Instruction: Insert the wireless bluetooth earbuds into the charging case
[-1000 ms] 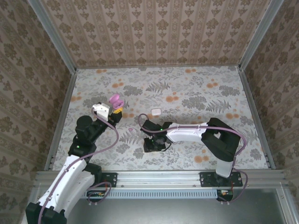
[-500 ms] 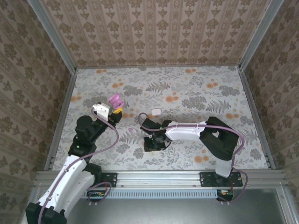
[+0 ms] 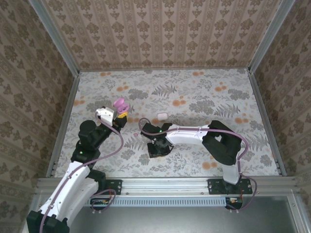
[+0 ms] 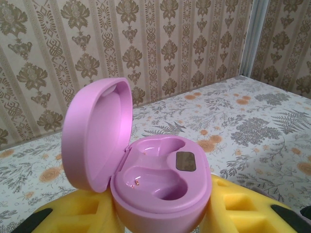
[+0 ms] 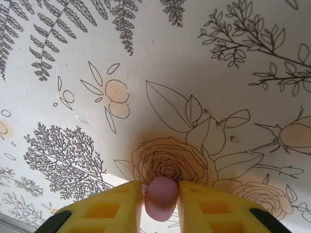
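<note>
The step in hand looks like picking up one bud. The right jaws are clamped on a small pinkish round earbud (image 5: 162,196), low over the flowery paper-covered bench (image 5: 194,73); I cannot tell if the bud is off the bench yet. The left jaws are clamped on the bottom half of the pink-purple oval plastic charging case (image 4: 163,187) and hold it up in the air with its lid (image 4: 97,133) tipped open. Next, I think the right arm must lift the bud, carry it left to the case and set it gently into one of the hollows (image 4: 153,182), turned the right way so it drops in. The right wrist view gives the tiny bud close up, squeezed between the yellow fingers (image 5: 107,208); from above the arm hides it. The left wrist view looks inside the case, and both hollows are empty. The top view tells that the case (image 3: 120,104) is well apart from the right jaws, and that a small white rounded box (image 3: 162,116) lies on the bench near the right arm.
</note>
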